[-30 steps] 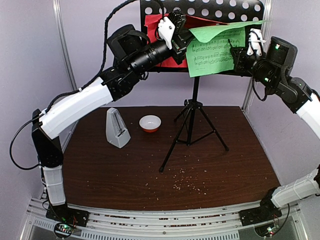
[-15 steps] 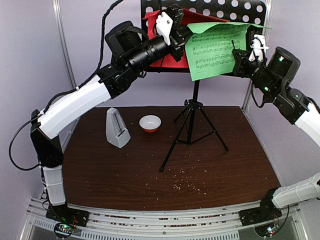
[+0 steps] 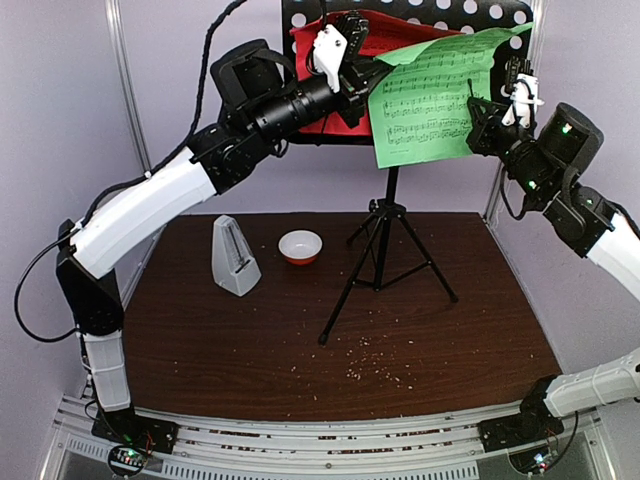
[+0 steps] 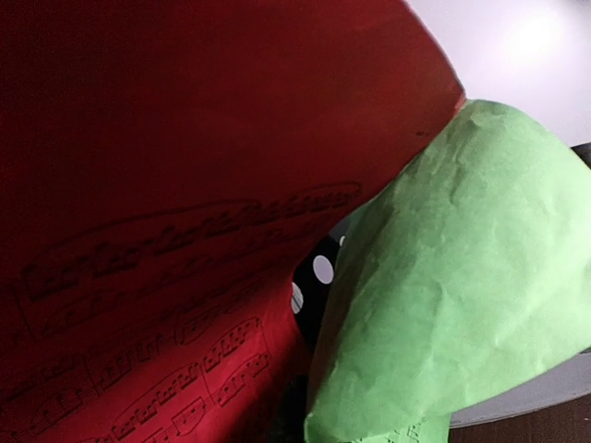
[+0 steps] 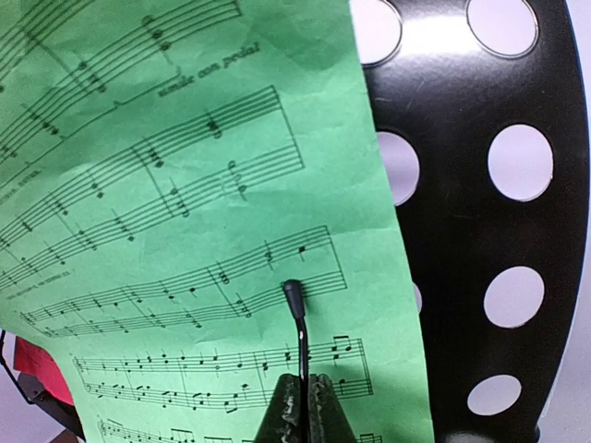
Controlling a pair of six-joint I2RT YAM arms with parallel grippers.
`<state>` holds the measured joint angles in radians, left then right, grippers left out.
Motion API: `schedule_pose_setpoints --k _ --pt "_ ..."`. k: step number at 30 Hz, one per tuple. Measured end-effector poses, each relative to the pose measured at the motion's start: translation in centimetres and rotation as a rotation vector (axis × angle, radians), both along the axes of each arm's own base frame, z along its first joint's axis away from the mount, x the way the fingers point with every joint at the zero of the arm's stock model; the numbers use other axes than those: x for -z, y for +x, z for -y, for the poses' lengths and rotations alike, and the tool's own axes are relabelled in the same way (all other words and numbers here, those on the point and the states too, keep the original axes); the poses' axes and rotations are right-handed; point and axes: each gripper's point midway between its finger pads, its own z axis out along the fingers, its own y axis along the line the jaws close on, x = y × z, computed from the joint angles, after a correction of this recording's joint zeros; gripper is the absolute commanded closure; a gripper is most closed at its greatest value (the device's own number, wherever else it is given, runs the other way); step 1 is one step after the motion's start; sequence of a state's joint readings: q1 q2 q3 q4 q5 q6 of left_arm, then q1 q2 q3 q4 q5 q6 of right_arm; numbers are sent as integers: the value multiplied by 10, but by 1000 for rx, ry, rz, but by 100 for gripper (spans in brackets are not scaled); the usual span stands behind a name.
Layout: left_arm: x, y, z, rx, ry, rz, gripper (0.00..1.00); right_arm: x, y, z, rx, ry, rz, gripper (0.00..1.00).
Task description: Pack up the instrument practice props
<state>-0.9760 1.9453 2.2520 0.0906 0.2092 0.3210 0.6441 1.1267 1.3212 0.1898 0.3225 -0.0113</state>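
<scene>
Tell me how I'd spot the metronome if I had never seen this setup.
Start at the brown table that the tall black stand is on. Left of the stand's legs sits a small bowl, and just left of that is the metronome. It is the only pale grey pyramid there, upright and taller than the round white-and-orange bowl.
</scene>
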Motion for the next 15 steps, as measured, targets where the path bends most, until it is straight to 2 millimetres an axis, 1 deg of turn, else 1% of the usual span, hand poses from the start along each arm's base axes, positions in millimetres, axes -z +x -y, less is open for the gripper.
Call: schedule_pose_setpoints --k 4,11,15 --pt "5 -16 -6 61 42 -23 100 1 1 1 -2 27 -8 100" --pt "6 -43 -32 118 74 -68 100 0 6 2 -1 74 -24 100" --pt "15 -52 -42 133 106 -99 100 1 9 3 5 95 -38 100"
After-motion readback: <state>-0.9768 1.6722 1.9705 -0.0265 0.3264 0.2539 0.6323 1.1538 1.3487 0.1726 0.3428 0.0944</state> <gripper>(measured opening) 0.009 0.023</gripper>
